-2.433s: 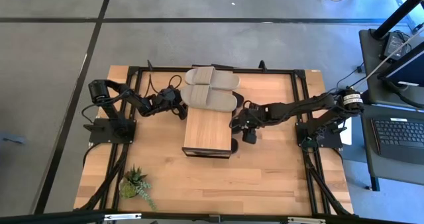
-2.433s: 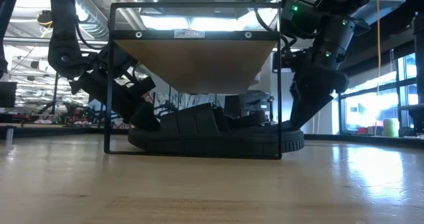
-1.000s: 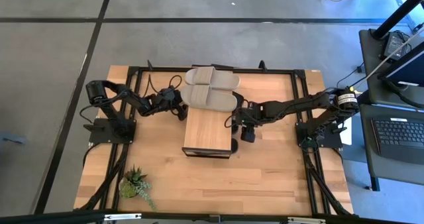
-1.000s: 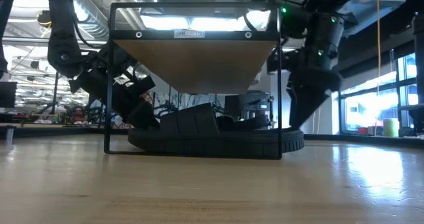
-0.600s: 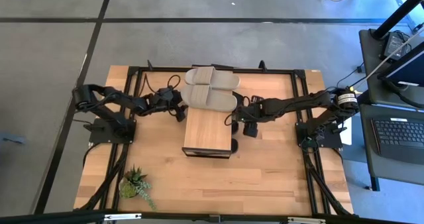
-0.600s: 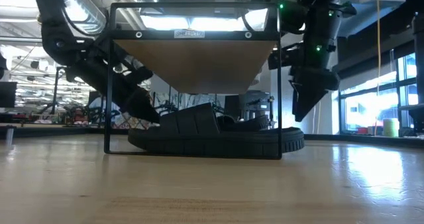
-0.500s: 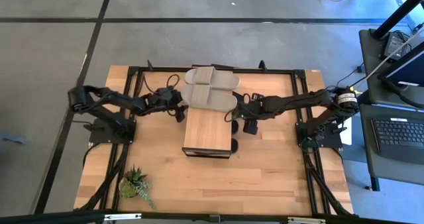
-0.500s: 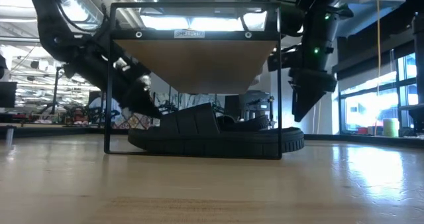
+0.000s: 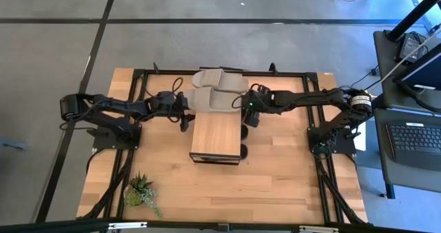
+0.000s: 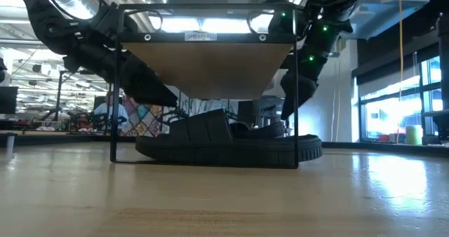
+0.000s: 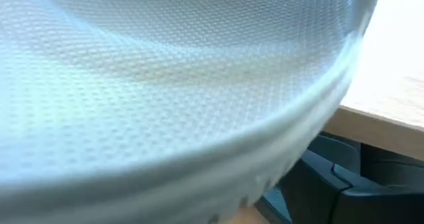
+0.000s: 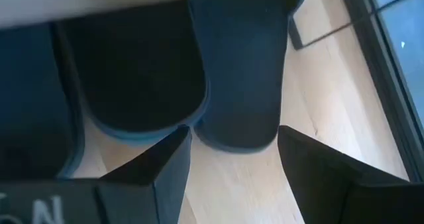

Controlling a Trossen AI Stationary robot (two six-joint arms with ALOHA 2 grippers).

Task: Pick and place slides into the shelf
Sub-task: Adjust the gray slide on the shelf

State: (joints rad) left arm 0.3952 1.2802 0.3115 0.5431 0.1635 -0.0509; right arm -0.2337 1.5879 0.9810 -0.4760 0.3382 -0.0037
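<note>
Shelf (image 9: 216,136) at counter (image 9: 275,185) centre, plank top on dark frame. Two beige slides (image 9: 219,94) side by side on the shelf top, at its 12 o'clock end. Black slides (image 10: 228,142) beneath the plank, resting on the counter. Left gripper (image 9: 185,112) at 9 o'clock of the beige pair, just beside it, fingers spread, grasping nothing. Right gripper (image 9: 248,116) at 3 o'clock of the pair, above the shelf edge, fingers (image 12: 165,164) spread, empty, black toes (image 12: 238,85) ahead. Plant (image 9: 140,190) at 7 o'clock corner.
</note>
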